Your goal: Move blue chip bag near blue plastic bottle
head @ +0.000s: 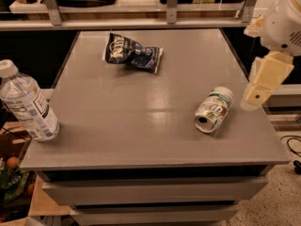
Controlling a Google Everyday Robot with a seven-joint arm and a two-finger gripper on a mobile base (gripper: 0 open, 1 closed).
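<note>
The blue chip bag (pixel 133 52) lies crumpled at the far middle of the grey table (pixel 141 126). The blue plastic bottle (pixel 27 103), clear with a white cap and label, stands at the table's left front edge. My gripper (pixel 260 86) hangs at the right edge of the view, above the table's right side, beside the can and far from both bag and bottle. It holds nothing that I can see.
A green-and-white soda can (pixel 215 109) lies on its side at the right front of the table. A shelf rail (pixel 141 22) runs behind the table. Boxes and clutter (pixel 11 173) sit on the floor at the left.
</note>
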